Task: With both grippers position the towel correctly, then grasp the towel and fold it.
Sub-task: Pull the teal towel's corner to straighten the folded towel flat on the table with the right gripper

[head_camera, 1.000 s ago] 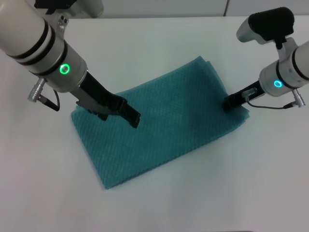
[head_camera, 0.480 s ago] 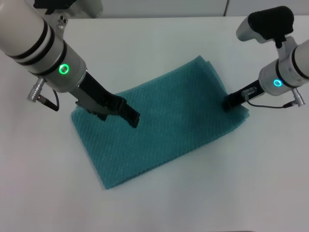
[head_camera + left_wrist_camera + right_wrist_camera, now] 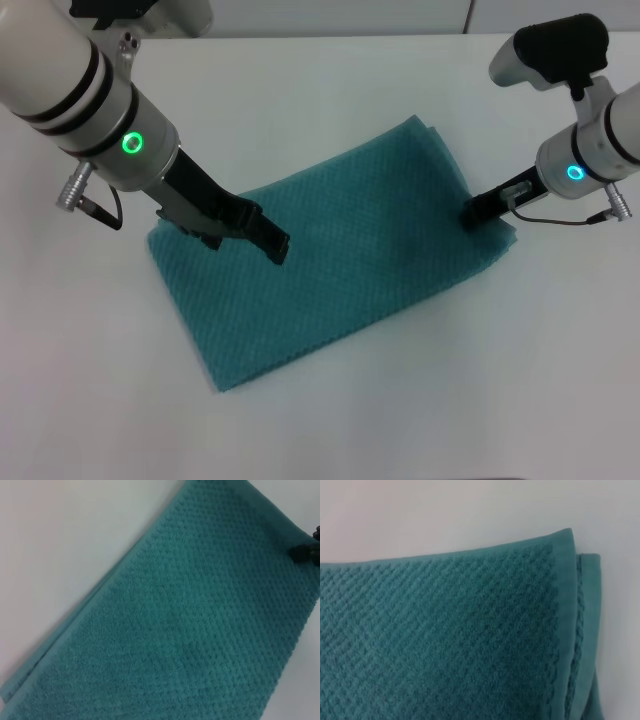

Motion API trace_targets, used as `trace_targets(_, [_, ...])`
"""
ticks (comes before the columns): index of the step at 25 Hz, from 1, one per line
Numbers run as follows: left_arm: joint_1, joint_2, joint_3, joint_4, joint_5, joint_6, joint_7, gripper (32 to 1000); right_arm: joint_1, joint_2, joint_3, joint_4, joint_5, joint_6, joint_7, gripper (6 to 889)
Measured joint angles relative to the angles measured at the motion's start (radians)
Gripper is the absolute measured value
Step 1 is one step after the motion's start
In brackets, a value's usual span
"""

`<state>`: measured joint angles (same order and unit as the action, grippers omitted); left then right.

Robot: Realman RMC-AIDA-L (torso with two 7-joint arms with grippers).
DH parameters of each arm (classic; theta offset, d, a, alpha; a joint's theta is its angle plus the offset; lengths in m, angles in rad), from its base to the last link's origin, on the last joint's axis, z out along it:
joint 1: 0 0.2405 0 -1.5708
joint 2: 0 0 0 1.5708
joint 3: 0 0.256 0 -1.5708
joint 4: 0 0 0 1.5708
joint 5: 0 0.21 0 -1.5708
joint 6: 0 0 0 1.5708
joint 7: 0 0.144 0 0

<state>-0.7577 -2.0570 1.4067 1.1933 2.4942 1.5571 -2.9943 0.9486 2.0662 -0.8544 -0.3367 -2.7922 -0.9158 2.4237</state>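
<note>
1. Worktop [image 3: 330,430]: plain white flat surface, carrying the one cloth, with both arms' working ends over it.

2. Towel [image 3: 330,255]: teal-green rectangular cloth of waffle weave with hemmed edges, lying flat near the middle of the worktop, set on a slant so that its near corner points toward the robot's left and its far corner toward the right. It is doubled over (the right wrist view shows a second hemmed layer [image 3: 587,630] peeping out beside the upper layer's corner; the left wrist view shows a lower edge stepping out along one long side [image 3: 45,655]).

3. Left gripper [image 3: 275,245]: slim black end piece on a white cylindrical arm with black bands and a green ring light [image 3: 132,143], reaching down from the robot's left. Its tip is over the left half of the towel, inside the cloth's outline; contact with the surface cannot be told. The jaws are wide open.

4. Right gripper [image 3: 470,214]: slim black end piece on a white arm with a blue-green ring light [image 3: 575,173], coming in from the robot's right. Its tip sits at the towel's right-hand short edge, just short of that edge's near corner, and shows as a small dark shape at the cloth's edge in the left wrist view [image 3: 302,552]. The state of its jaws cannot be told.
</note>
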Motion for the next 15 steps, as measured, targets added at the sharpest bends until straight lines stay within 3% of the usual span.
trace_targets(15, [0.001,0.0,0.0,0.0,0.0,-0.006,0.0,886,-0.003,-0.002,0.0,-0.006,0.003,-0.027,-0.006,96])
